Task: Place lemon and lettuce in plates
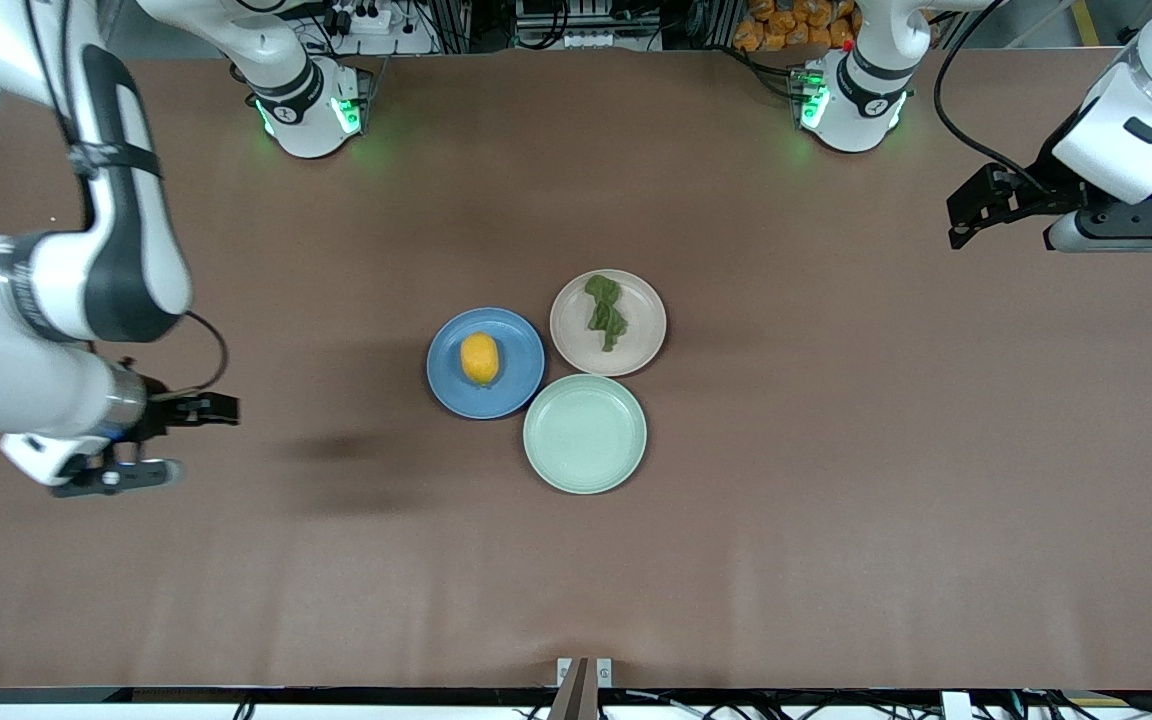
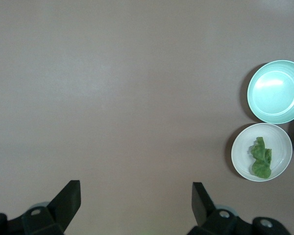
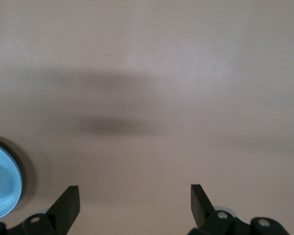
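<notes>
Lemon (image 1: pixel 479 358) sits in the blue plate (image 1: pixel 521 385), lettuce (image 1: pixel 605 312) lies in the beige plate (image 1: pixel 641 345), and both are settled mid-table, well clear of every edge. The mint plate (image 1: pixel 584 434) touches the pair on the side nearer the front camera and carries nothing, which is as it should be.

Both arms are out wide. The right tool (image 1: pixel 206 410) hangs over bare table toward the right arm's end, fingers spread apart and holding nothing; its wrist view shows just a sliver of the blue plate and a touch of yellow. The left tool (image 1: pixel 971 215) is up over the left arm's end of the table, fingers likewise parted and carrying nothing, with the beige plate and its leaf seen from a distance in the left wrist view.

By my reading the placing is done and the step in hand is simply clearing off. To do that well, keep both tools high and travel away from the plates, never across them; the three plates touch, so a nudge to one would shift the others. The lemon could roll if its plate is bumped.
</notes>
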Controlling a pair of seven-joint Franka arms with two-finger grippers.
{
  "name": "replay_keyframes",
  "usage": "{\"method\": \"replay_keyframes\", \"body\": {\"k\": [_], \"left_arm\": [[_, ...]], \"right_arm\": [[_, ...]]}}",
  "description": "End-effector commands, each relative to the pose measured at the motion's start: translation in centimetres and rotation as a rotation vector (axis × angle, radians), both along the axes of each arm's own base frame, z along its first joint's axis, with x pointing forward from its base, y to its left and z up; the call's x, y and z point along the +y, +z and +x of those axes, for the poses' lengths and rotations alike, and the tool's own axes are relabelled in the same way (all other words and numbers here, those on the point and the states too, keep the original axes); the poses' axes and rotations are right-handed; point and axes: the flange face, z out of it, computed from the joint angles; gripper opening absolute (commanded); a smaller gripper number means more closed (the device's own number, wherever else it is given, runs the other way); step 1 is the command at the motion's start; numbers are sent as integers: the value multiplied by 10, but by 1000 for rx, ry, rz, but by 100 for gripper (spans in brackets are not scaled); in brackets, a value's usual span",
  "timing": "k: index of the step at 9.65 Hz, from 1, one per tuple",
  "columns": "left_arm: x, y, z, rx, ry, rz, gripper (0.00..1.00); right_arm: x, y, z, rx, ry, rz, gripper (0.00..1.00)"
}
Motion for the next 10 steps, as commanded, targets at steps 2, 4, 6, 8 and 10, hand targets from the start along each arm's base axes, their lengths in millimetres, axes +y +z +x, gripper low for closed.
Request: {"method": "replay_keyframes", "body": {"k": [2, 4, 6, 8, 10], "left_arm": [[-2, 7, -4, 7, -26, -18, 100], [-5, 12, -8, -2, -32, -20, 100], [-8, 13, -9, -1, -37, -25, 100], [-9, 12, -9, 1, -39, -26, 100], [-8, 13, -9, -3, -37, -25, 100]], "right_arm": [[-31, 53, -25, -52, -48, 29, 100], [-44, 77, -45, -72, -69, 39, 100], [-52, 97, -63, -80, -83, 48, 100], [-62, 124, -81, -88, -97, 58, 100], [-67, 151, -100, -91, -100, 64, 100]]}}
